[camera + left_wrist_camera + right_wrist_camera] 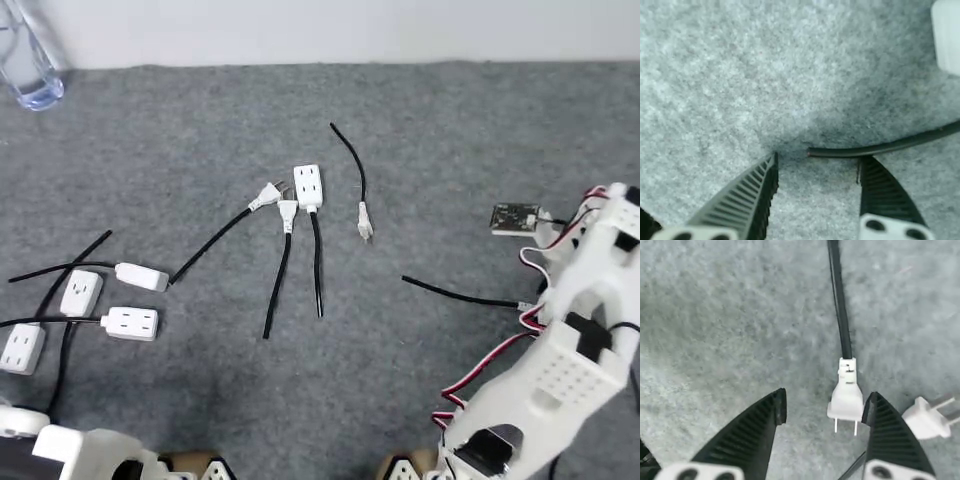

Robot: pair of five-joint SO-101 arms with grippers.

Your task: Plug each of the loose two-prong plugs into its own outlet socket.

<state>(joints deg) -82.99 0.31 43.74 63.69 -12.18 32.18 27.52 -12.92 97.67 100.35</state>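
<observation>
In the right wrist view my right gripper (827, 402) is open just above the grey felt. A white two-prong plug (846, 400) on a black cord lies between its fingers, close to one finger (890, 435), prongs toward the camera. A second white plug (930, 415) lies just outside that finger. My left gripper (817, 165) is open over the cut end of a black cord (880, 147), with a white outlet block (947, 35) at the edge. In the high view a white outlet (307, 187) sits mid-table with three loose plugs (288, 213) around it. Several outlets (131, 322) lie at the left.
A clear plastic bottle (30, 70) stands at the back left corner. A small circuit board (515, 218) lies beside the right arm (580, 330). The left arm's base (70, 450) is at the front left. Black cords cross the middle of the felt.
</observation>
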